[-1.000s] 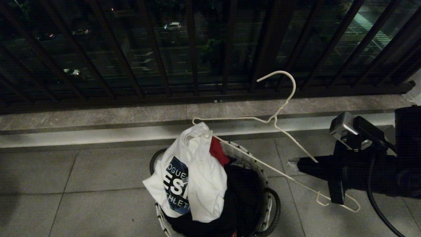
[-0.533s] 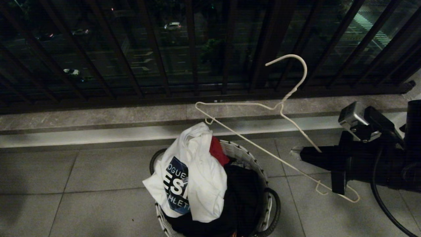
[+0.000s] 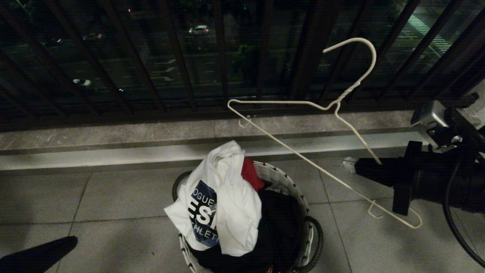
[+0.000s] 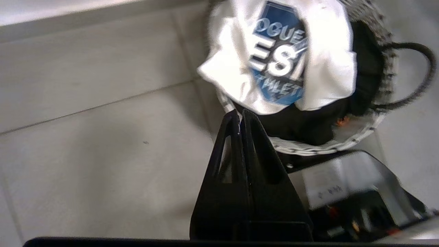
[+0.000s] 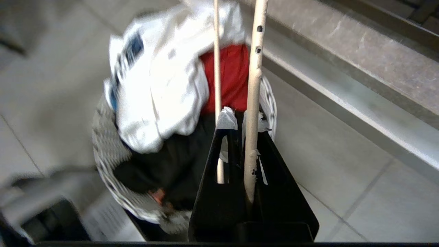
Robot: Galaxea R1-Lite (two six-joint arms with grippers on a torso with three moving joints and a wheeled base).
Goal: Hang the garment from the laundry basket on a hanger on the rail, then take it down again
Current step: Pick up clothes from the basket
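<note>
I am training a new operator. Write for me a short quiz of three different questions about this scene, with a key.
1. True or false: the white T-shirt already hangs on the hanger.
2. Which tool holds the hanger? A) left tool B) right tool C) neither
3. Fill in: the T-shirt lies on top of the ___.

Key: 1. False; it is draped over other clothes, apart from the hanger. 2. B; it is shut on one sloping arm of the hanger, while the left tool is shut on nothing. 3. Laundry basket.
</note>
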